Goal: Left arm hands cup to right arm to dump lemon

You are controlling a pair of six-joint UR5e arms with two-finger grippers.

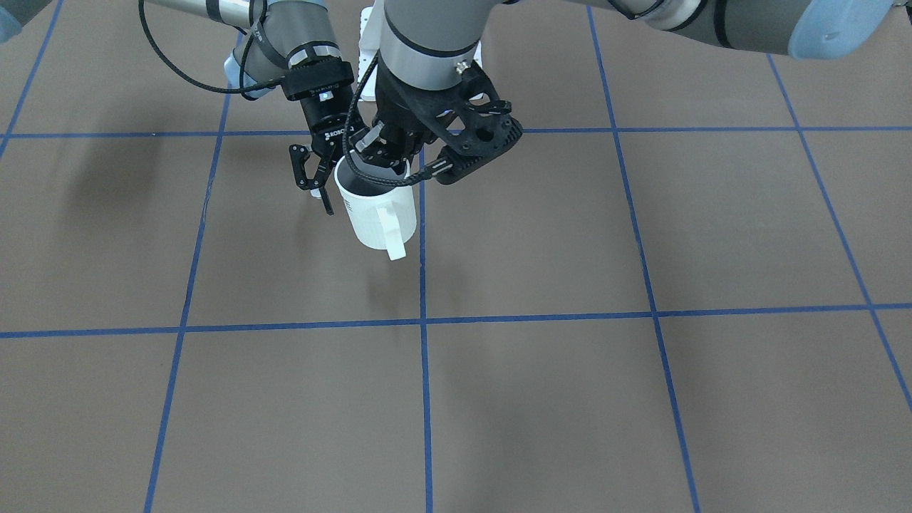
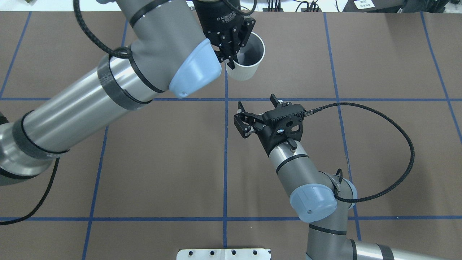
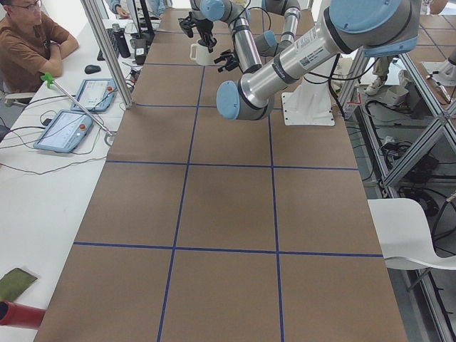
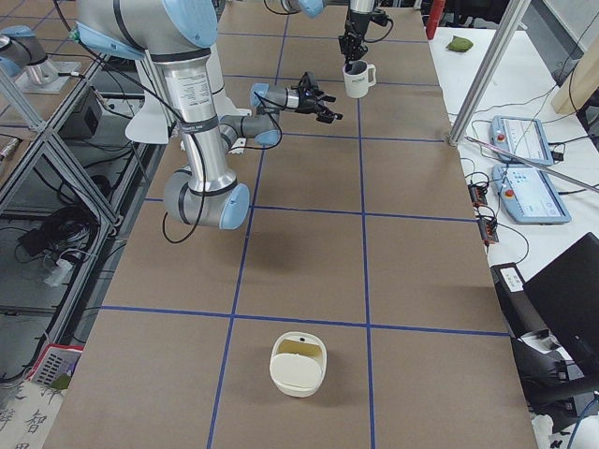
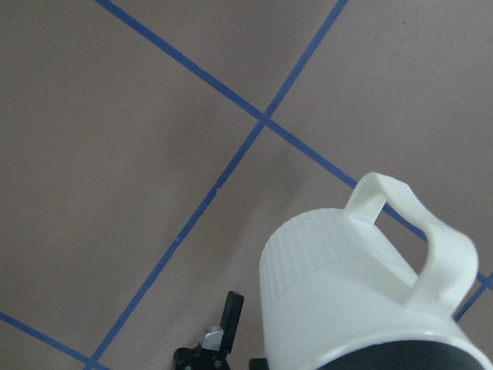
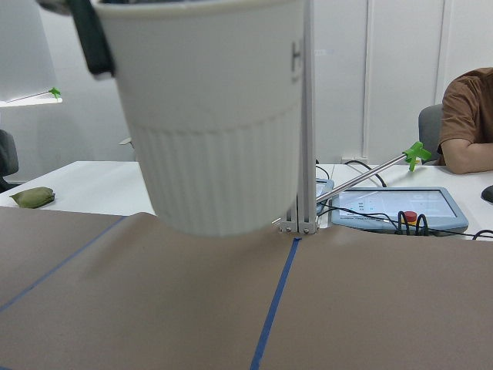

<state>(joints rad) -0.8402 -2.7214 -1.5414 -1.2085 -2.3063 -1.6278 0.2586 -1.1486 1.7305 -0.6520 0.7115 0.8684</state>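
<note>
The white ribbed cup (image 1: 375,214) hangs upright above the table, its squared handle (image 1: 392,231) turned away from the robot. My left gripper (image 1: 385,153) comes from above and is shut on the cup's rim (image 2: 249,54). My right gripper (image 2: 258,110) is open and empty, level with the cup and just short of it (image 1: 313,178). In the right wrist view the cup (image 6: 208,116) fills the upper left. The left wrist view shows the cup (image 5: 347,293) from above. The cup's inside looks grey. The lemon is hidden or out of view.
A white bin (image 4: 298,365) stands on the table toward the robot's right end. A metal post (image 4: 487,70) and two teach pendants (image 4: 524,168) are on the operators' side table. A seated operator (image 3: 28,43) is beyond it.
</note>
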